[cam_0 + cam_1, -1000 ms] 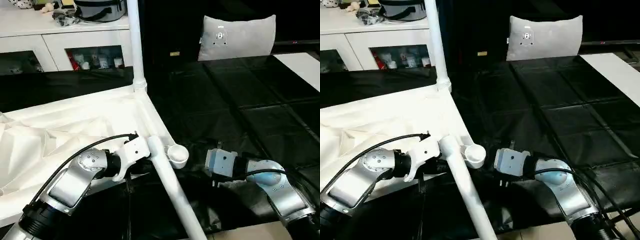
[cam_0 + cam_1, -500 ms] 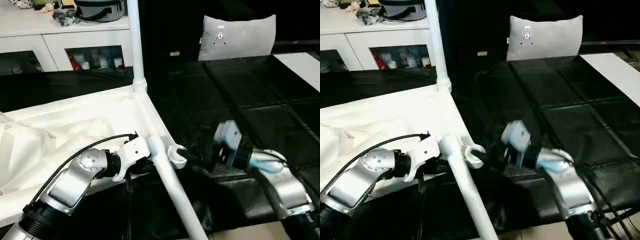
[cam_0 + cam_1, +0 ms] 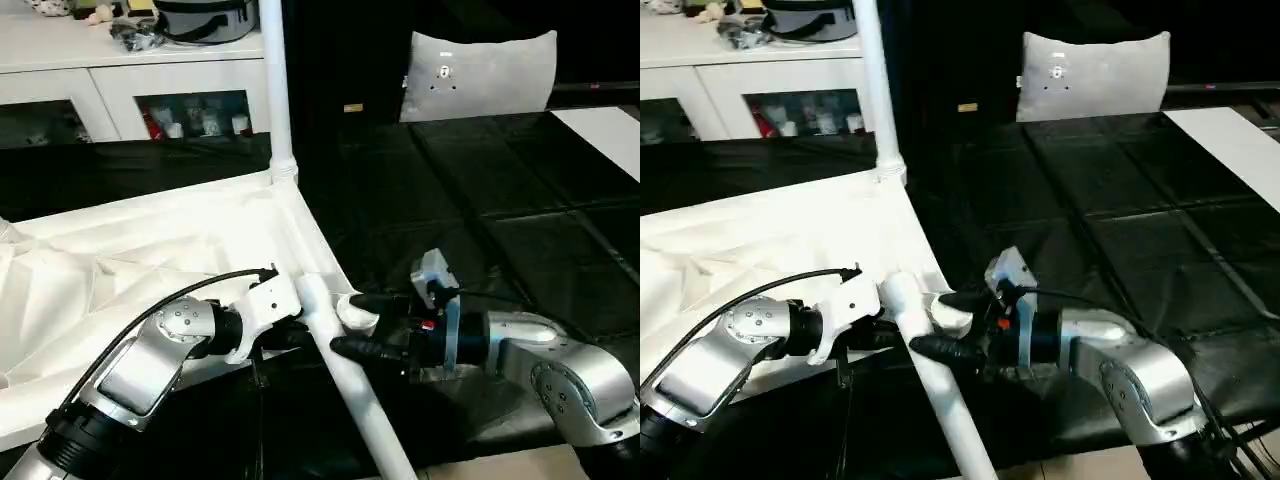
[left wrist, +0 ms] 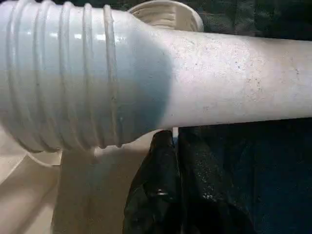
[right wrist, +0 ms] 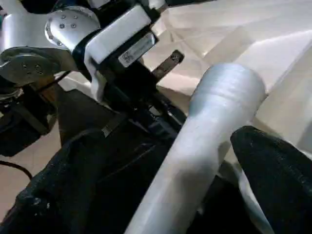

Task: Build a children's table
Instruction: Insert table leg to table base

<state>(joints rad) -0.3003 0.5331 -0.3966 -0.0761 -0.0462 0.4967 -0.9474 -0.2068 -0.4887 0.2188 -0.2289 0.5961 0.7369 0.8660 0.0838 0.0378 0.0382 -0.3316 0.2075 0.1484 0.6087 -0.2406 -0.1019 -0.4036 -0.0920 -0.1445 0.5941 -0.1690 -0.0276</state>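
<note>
A: Where do we find the tabletop (image 3: 180, 240)?

B: It lies underside up on the black floor covering (image 3: 480, 220), with one leg (image 3: 274, 90) standing upright in its far corner socket. A second leg (image 3: 345, 375) lies slanted across the near corner, its ribbed end beside the open socket (image 3: 358, 311) there.

A: And our grippers?

B: Our right gripper (image 3: 355, 325) has its two black fingers spread wide, one on each side of the lying leg. Our left gripper (image 4: 161, 190) sits under that leg's ribbed end with its fingers pressed together; whether they touch the leg we cannot quite tell.

A: Anything else?

B: We see a grey cushion (image 3: 480, 72) well back, and a white cabinet (image 3: 130, 70) behind.
</note>
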